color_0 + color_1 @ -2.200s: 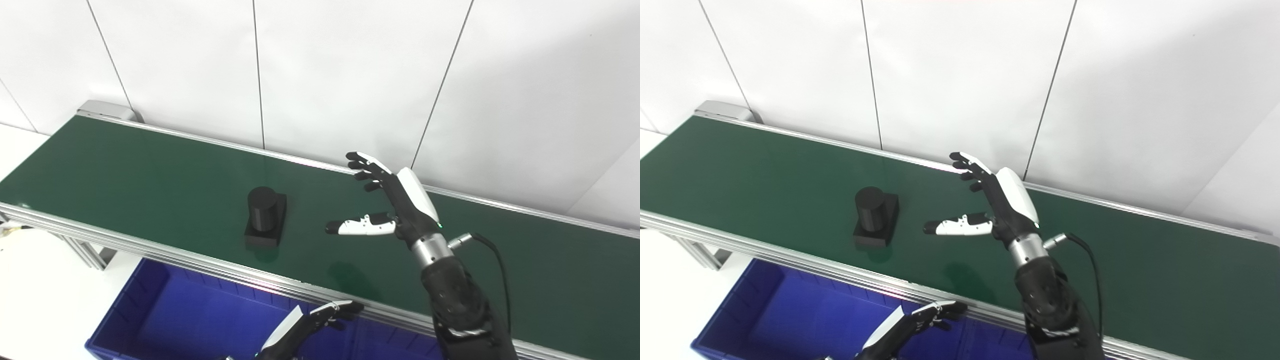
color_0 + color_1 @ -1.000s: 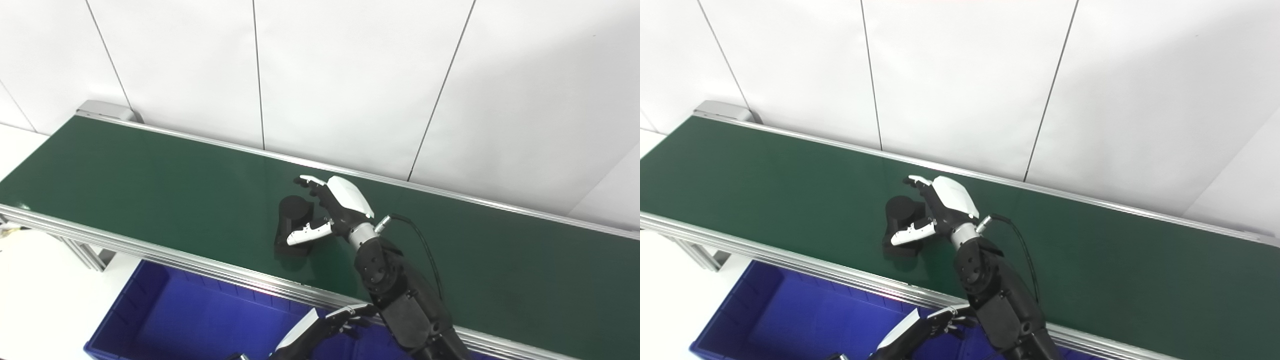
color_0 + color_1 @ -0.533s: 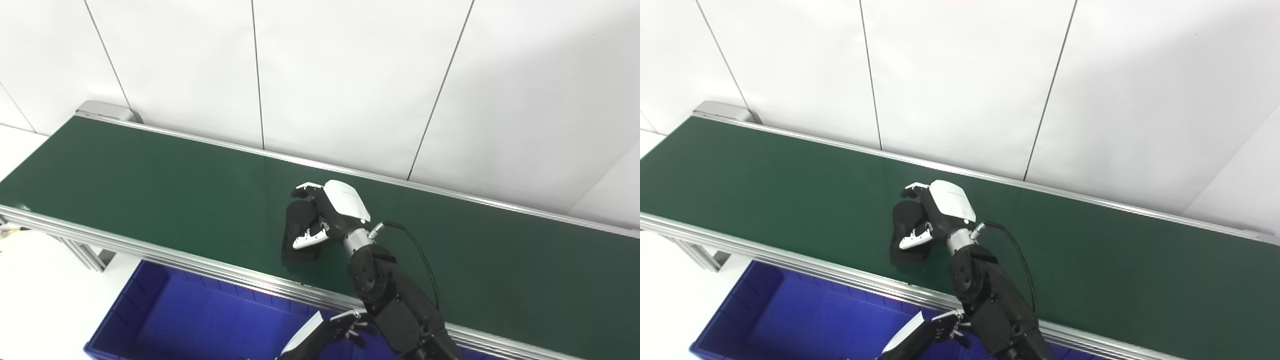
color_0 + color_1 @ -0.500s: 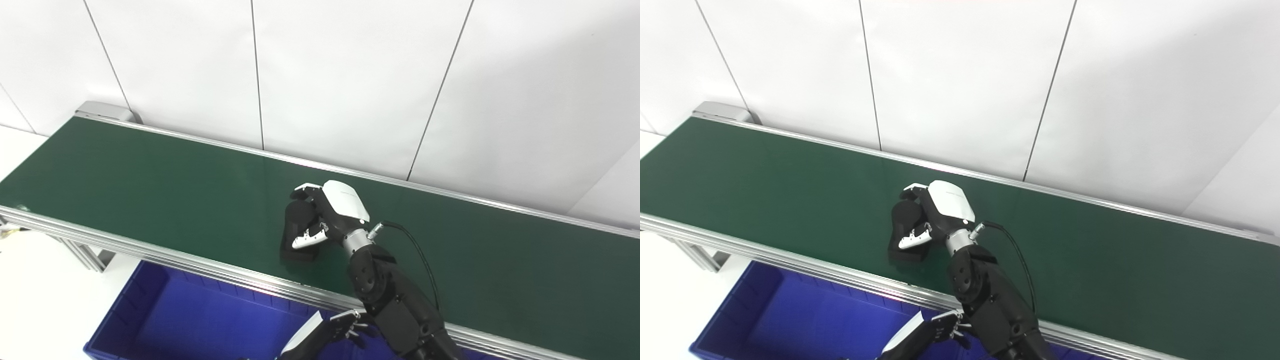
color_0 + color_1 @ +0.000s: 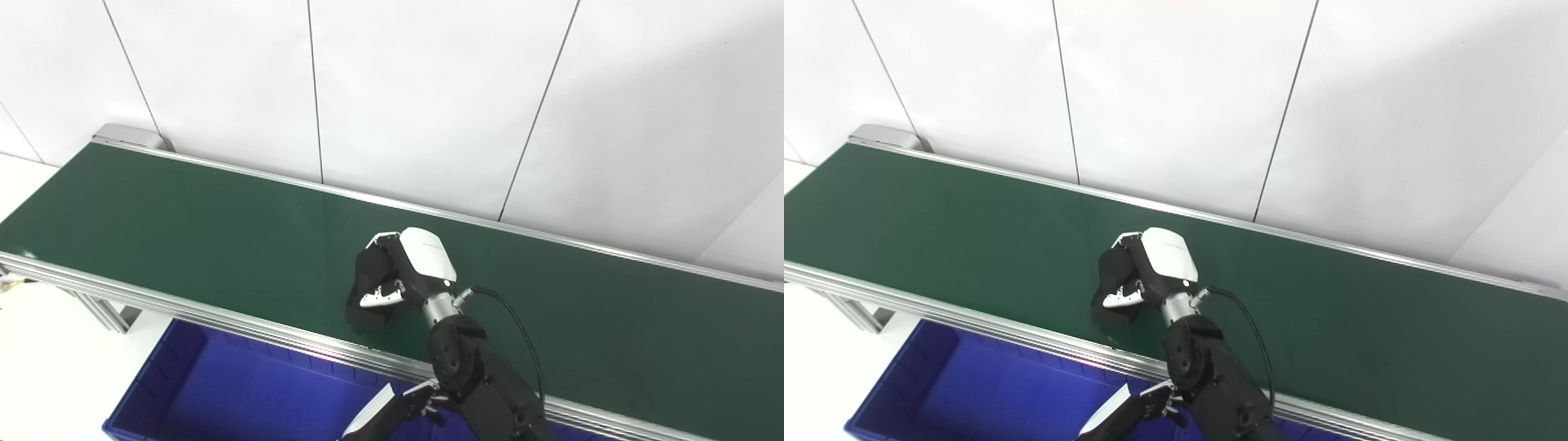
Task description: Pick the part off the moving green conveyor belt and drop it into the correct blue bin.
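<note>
Left eye view is showing the part [image 5: 369,285] sitting near the middle of the green conveyor belt [image 5: 184,233], closer to its near rail. Part is matte black: a short upright cylinder on a flat square base; the base corner is sticking out at lower left under the hand. Whether the base is resting flat on the belt or tipping a little is hard to tell, since the hand is covering most of it.

Right hand [image 5: 409,269] is wrapping the cylinder from the right side, fingers [image 5: 381,240] curling over its top and far side, white-tipped thumb [image 5: 380,299] pressing across the front face. Grip is looking closed tight on the part, with no gap showing between fingers and cylinder. White back shell is facing up, wrist and black cable trailing toward the lower right.

Left hand [image 5: 1130,413] is hovering low at the bottom edge, above the blue bin [image 5: 968,392] that is sitting below the belt's near rail. Its fingers are looking loosely bent and holding nothing, though only part of it is showing.
</note>
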Available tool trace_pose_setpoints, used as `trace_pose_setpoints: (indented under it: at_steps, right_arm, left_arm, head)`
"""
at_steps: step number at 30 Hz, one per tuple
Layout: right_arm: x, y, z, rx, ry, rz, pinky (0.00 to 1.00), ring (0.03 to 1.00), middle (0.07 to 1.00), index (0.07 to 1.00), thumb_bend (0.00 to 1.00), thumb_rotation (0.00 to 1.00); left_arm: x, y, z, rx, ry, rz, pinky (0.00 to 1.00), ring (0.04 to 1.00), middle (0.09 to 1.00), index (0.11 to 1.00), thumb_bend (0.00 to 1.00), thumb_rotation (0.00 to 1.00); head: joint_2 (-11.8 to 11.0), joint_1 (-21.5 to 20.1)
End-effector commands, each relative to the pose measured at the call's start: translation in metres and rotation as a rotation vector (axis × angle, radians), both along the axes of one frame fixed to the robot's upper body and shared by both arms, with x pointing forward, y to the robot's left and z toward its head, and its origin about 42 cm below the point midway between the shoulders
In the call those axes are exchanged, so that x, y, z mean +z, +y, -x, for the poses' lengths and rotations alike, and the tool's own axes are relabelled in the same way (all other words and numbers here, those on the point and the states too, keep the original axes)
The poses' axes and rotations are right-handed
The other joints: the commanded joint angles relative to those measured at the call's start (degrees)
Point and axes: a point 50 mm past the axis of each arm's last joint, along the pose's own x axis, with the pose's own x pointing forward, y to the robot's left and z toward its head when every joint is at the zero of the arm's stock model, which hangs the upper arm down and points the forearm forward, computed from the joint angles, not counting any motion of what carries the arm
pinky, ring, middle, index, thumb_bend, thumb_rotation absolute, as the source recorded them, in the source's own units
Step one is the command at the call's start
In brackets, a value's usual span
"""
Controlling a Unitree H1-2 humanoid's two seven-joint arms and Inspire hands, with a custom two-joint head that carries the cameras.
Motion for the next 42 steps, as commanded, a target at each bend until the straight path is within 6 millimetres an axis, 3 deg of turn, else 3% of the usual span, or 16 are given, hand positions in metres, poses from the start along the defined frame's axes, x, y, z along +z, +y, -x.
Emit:
trace_pose_setpoints:
  at_steps: [1,9,12,21,31,42]
  right_arm:
    - [0.021,0.005,0.001,0.044,-0.083,-0.082,0.41,0.467,0.477,0.496,0.52,0.00]
    - [0.055,-0.035,0.018,-0.009,-0.172,-0.171,0.32,0.374,0.422,0.506,0.52,0.00]
    - [0.069,-0.056,0.030,-0.049,-0.194,-0.208,0.31,0.360,0.427,0.502,0.52,0.00]
    - [0.098,-0.113,0.088,-0.205,-0.201,-0.308,0.27,0.337,0.441,0.497,0.52,0.00]
    - [0.092,-0.158,0.142,-0.314,-0.158,-0.321,0.27,0.339,0.434,0.502,0.52,0.00]
    - [0.062,-0.178,0.196,-0.361,-0.027,-0.261,0.28,0.342,0.433,0.511,0.52,0.00]
  left_arm:
    - [0.016,-0.004,-0.009,0.002,-0.089,0.028,0.68,0.790,0.867,0.866,0.94,0.35]
    - [0.020,0.003,-0.009,0.009,-0.099,0.042,0.77,0.837,0.876,0.877,0.89,0.25]
    - [0.022,0.008,-0.007,0.005,-0.092,0.053,0.83,0.886,0.906,0.884,0.88,0.26]
    - [0.033,0.024,-0.006,0.034,-0.106,0.079,0.84,0.876,0.887,0.873,0.90,0.27]
    - [0.043,0.048,-0.012,0.075,-0.108,0.118,0.84,0.883,0.884,0.867,0.90,0.25]
    - [0.060,0.070,-0.019,0.109,-0.068,0.131,0.84,0.890,0.892,0.856,0.90,0.21]
  head:
    - [-0.1,0.0]
    - [1.7,-3.0]
    - [2.8,-5.2]
    - [6.6,-10.8]
    - [10.2,-15.4]
    - [15.5,-19.5]
